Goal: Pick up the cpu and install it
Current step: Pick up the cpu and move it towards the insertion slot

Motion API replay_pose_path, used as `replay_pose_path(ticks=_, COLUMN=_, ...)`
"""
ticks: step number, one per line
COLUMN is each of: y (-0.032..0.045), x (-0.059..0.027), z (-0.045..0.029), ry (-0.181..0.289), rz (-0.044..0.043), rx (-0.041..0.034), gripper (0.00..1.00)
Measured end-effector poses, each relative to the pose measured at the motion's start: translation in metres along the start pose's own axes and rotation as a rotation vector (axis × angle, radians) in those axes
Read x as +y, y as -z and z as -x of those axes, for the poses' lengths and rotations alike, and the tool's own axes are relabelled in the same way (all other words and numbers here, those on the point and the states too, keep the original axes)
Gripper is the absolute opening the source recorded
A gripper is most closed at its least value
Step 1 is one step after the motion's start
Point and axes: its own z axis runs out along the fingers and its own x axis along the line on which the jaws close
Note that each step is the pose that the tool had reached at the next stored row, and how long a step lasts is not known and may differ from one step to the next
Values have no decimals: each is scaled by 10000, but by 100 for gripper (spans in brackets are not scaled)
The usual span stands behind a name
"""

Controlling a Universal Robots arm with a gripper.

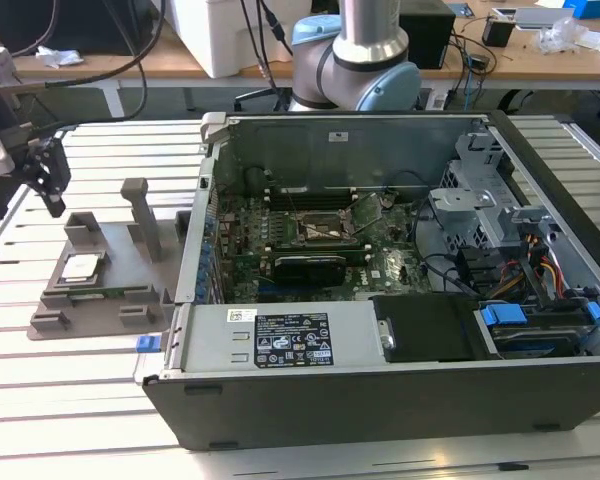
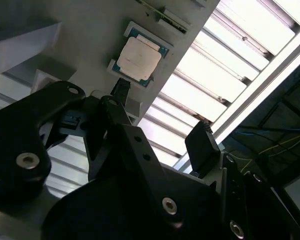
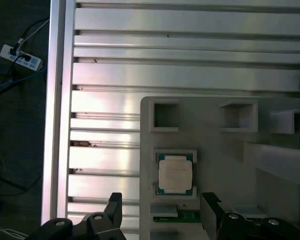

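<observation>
1. Exterior view: the cpu [image 1: 80, 267] lies flat in a grey holder [image 1: 130, 300] on the desk [image 1: 70, 380], beside the open computer case [image 1: 400, 400]. My fingers [image 1: 52, 190] hang above it.
2. Second wrist view: my fingers [image 2: 121, 92] are spread wide and empty.
3. First wrist view: the cpu [image 3: 175, 173] looks light, stiff and fragile. I'd pinch its thin green edges.

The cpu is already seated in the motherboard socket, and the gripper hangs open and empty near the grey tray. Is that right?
No. The cpu is not in the motherboard socket: the first wrist view shows it lying in a recess of the grey tray, outside the computer case. The gripper does hang open and empty near the tray.
</observation>
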Motion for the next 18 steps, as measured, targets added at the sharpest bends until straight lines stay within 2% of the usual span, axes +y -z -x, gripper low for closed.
replay_pose_path(ticks=4, y=-88, x=-2, z=2, ry=0, rz=0, rx=3, gripper=72)
replay_pose_path(ticks=5, y=-143, x=-3, z=4, ry=0, rz=0, rx=5, gripper=72)
replay_pose_path(ticks=11, y=-303, x=-6, z=8, ry=0, rz=0, rx=8, gripper=72)
replay_pose_path(ticks=15, y=-374, x=-7, z=10, ry=0, rz=0, rx=8, gripper=72)
replay_pose_path(ticks=18, y=-455, x=-8, z=12, ry=0, rz=0, rx=9, gripper=72)
